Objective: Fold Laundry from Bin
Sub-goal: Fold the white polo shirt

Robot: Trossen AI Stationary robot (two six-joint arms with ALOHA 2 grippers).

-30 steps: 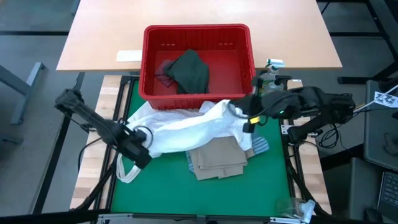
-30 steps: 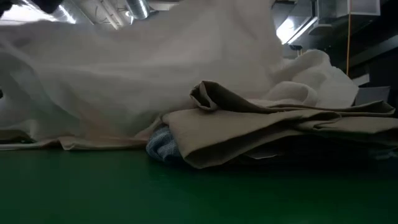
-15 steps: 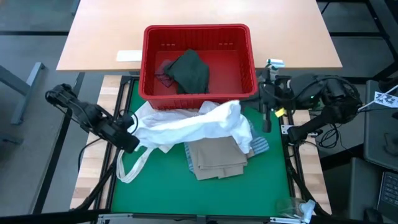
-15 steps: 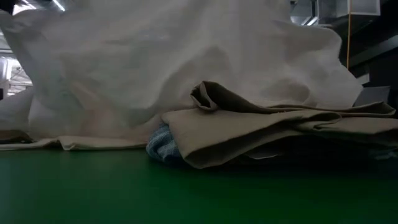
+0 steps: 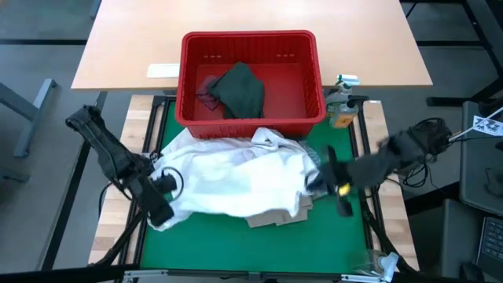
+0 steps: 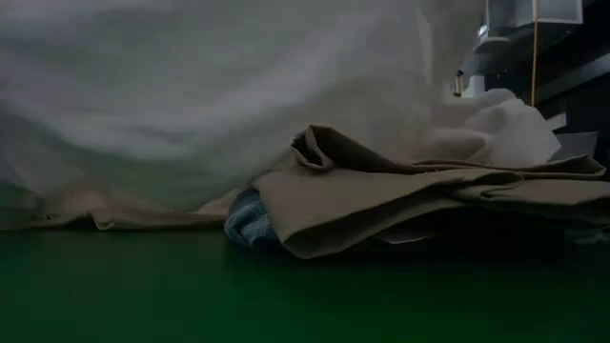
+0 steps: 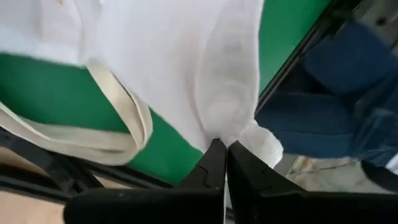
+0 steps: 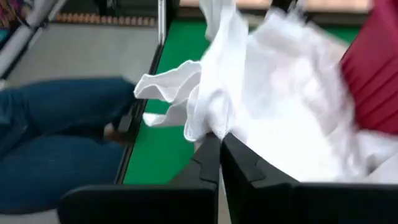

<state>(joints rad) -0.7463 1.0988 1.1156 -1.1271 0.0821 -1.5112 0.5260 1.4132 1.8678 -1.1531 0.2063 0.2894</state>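
Note:
A white apron with long cream straps [image 7: 124,118] is stretched between my two grippers over a folded tan shirt [image 5: 275,216]. My left gripper [image 5: 161,212] is shut on its left end and my right gripper [image 5: 314,179] on its right end. In the low view the white apron [image 6: 191,95] hangs over the tan shirt [image 6: 400,191] and a blue-striped cloth [image 6: 250,224] beneath it. The red bin [image 5: 251,39] stands at the far side and holds a dark green-grey top [image 5: 237,90] and a small maroon piece [image 5: 208,96]. My left gripper pinches a bunched corner of the white apron [image 7: 239,134] between its two fingers. The cloth spreads away from the fingertips, and a strap hangs slack beside it. My right gripper pinches a gathered fold of the apron's right edge [image 8: 208,121] between its two fingers; several layers are bunched there.
A small bottle [image 5: 342,110] stands on the table's right rail beside the bin. A white slip [image 5: 163,71] lies on the wooden table left of the bin. A person's legs in blue jeans [image 8: 56,143] show beyond the table's edge. Green mat [image 5: 259,248] lies bare at the near side.
Both grippers have gone toward the table's near edge with the white apron. The apron, bunched up by the bin before, is now drawn out over the tan shirt pile and covers most of it. The strap that trailed on the mat at the left now hangs slack beside my left gripper.

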